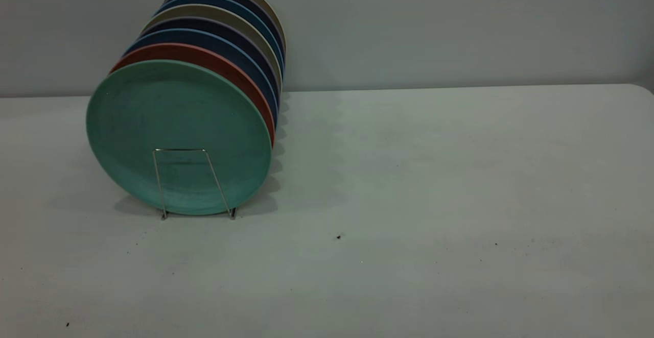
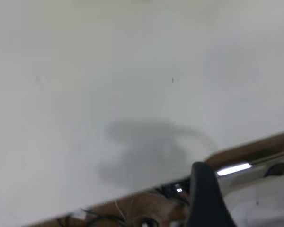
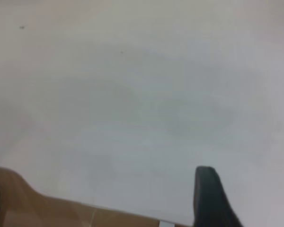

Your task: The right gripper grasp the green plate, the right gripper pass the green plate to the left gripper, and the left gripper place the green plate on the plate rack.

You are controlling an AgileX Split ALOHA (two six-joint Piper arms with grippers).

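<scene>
The green plate (image 1: 173,118) stands on edge at the front of the plate rack (image 1: 179,149), behind its front wire loop and leaning against a salmon-pink plate (image 1: 214,59). Neither arm shows in the exterior view. The left gripper (image 2: 248,189) shows only in the left wrist view, with one black finger (image 2: 206,198) over the table's edge and nothing beside it. The right gripper (image 3: 246,189) shows only in the right wrist view, with one finger (image 3: 208,198) over bare table and the other at the picture's edge. Both grippers are open and empty, away from the plate.
Behind the salmon-pink plate, several blue and beige plates (image 1: 225,26) fill the rack at the table's back left, near the wall. The white table (image 1: 434,200) stretches to the right and front. Brown floor and cables (image 2: 132,213) lie past the table's edge.
</scene>
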